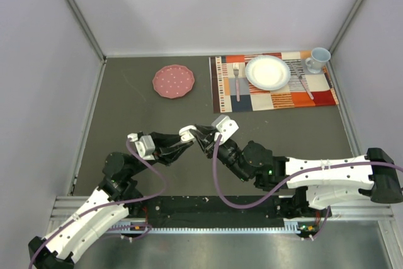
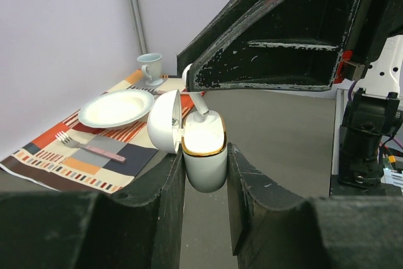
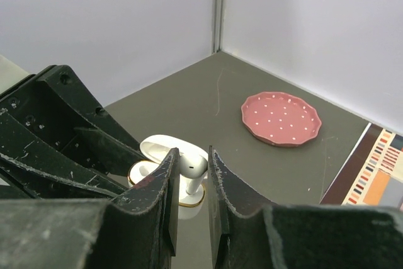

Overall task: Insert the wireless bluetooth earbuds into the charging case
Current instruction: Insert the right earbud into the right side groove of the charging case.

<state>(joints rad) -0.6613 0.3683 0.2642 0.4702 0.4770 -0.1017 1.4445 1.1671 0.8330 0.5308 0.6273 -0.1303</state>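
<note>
White charging case is pinched upright, lid open, by the left hand; an earbud is pinched stem-down at its opening by the tilted right hand.

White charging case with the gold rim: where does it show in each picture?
Top external: the white gold-rimmed charging case is a small speck at centre, where both arms' jaws meet.
Left wrist: the case is central, lid open, clamped between the near jaws.
Right wrist: the case is lower centre-left, behind the jaws.
Shared landmark: the striped orange placemat.
</note>
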